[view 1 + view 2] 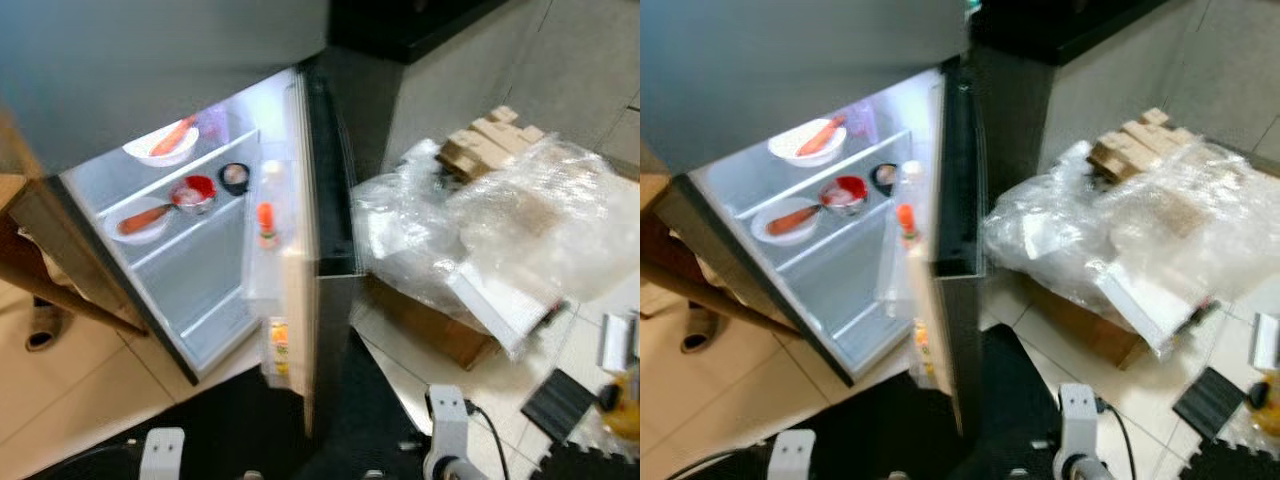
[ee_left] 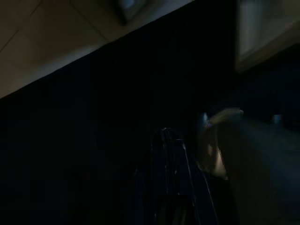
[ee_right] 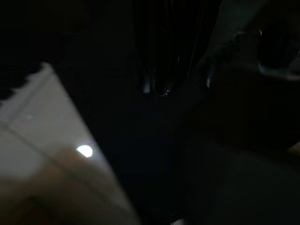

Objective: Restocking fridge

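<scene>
fridge point(image 1: 190, 250) door's open, plates of carrots on the shelves | both grippers hang low, can't tell their state | step: nothing picked yet | next: go grab stock

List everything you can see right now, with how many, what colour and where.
Fridge: one, grey, door open, lit inside.
Plates: two, white, one on each upper shelf, each holding an orange carrot-like thing.
Pot: one, red inside, middle shelf.
Small bowl: one, dark, beside the pot.
Bottles: two, one orange cap, one white cap, door rack.
Plastic wrap: one clear heap, floor to the fridge's right.
Cardboard box: one, brown, under the wrap.
Shoe: one, brown, floor at left.
Arms: two, silver, hanging low.
</scene>
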Tool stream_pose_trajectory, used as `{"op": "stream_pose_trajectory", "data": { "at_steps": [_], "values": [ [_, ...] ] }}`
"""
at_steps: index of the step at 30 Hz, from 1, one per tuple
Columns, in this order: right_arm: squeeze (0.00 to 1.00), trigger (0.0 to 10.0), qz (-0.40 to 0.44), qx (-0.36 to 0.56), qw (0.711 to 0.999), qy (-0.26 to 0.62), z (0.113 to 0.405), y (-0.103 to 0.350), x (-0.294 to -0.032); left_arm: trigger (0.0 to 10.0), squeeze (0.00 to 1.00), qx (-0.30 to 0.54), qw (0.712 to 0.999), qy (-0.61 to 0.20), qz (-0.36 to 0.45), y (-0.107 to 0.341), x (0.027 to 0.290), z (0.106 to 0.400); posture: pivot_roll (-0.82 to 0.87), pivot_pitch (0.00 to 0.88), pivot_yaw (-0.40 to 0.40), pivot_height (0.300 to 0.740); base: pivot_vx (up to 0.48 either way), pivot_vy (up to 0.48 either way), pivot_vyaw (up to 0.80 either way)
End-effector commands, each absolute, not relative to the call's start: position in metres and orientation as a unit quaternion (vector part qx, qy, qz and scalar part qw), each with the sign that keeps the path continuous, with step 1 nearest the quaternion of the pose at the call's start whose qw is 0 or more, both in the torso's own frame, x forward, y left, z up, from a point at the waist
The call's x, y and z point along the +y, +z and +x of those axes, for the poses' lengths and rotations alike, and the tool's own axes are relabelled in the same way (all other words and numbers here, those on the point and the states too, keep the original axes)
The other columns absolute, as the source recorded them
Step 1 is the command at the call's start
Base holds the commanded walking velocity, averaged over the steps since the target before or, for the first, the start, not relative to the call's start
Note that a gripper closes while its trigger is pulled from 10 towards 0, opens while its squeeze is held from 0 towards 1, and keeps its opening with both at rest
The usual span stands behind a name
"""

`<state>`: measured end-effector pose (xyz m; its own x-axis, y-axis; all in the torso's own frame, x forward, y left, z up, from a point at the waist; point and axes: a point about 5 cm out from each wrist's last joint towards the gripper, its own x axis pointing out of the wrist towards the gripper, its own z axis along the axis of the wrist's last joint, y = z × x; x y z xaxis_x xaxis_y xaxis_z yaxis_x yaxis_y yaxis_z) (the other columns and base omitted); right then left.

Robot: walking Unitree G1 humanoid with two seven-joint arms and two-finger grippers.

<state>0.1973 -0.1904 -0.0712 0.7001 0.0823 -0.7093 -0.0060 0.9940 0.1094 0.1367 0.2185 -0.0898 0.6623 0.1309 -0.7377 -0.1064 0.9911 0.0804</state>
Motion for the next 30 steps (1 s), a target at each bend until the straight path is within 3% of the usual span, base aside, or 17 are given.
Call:
{"op": "stream_pose_trajectory", "data": {
  "at_steps": [1, 13, 21, 30],
  "values": [
    [0.0, 10.0, 0.051, 0.394, 0.917, 0.031, 0.193, -0.074, -0.185, 10.0, 0.0, 0.423, 0.902, 0.082, 0.021, -0.092, 0.231, 0.125, -0.09, 0.13, 0.005, 0.731, 0.0, 0.0, 0.0],
    [0.0, 10.0, 0.026, 0.343, 0.934, 0.094, 0.228, -0.053, -0.176, 10.0, 0.0, 0.4, 0.914, 0.066, 0.035, -0.087, 0.239, 0.125, -0.09, 0.139, -0.001, 0.731, 0.0, 0.0, 0.0],
    [0.0, 10.0, 0.02, 0.352, 0.931, 0.092, 0.226, -0.055, -0.178, 10.0, 0.0, 0.402, 0.911, 0.086, 0.032, -0.086, 0.252, 0.114, -0.08, 0.139, -0.003, 0.731, 0.0, 0.0, 0.0],
    [0.0, 10.0, 0.013, 0.368, 0.924, 0.1, 0.215, -0.062, -0.174, 10.0, 0.0, 0.401, 0.912, 0.081, 0.027, -0.088, 0.247, 0.107, -0.08, 0.141, 0.0, 0.731, 0.0, 0.0, 0.0]
  ]
}}
